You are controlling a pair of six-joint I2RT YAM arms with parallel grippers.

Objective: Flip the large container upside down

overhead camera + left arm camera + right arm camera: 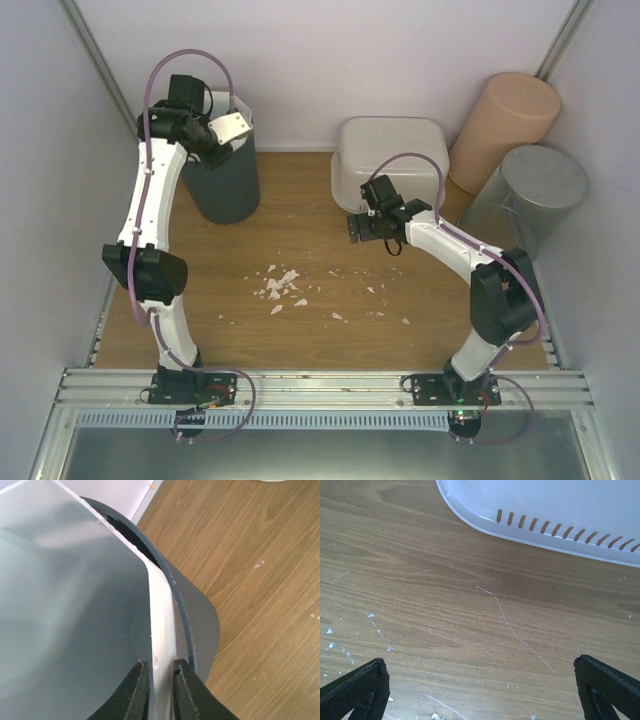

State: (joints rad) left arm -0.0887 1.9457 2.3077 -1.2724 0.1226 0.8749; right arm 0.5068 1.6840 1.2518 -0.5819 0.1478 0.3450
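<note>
A dark grey round bin [225, 180] stands upright at the back left, with a white translucent container [222, 103] nested inside it. My left gripper [228, 130] is shut on the white container's rim [162, 630], one finger inside and one outside; the grey bin's rim [182, 615] runs just behind it. A white slotted tub [390, 160] sits at the back centre, base up and rim on the table. It also shows in the right wrist view [545, 505]. My right gripper [358, 228] is open and empty over bare wood [480, 662], just in front of the tub.
A tan cylinder [505, 125] and a grey metallic cylinder [530, 195] lean in the back right corner. White crumbs [282, 285] lie scattered on the middle of the wooden table [300, 320]. White walls enclose the sides and back.
</note>
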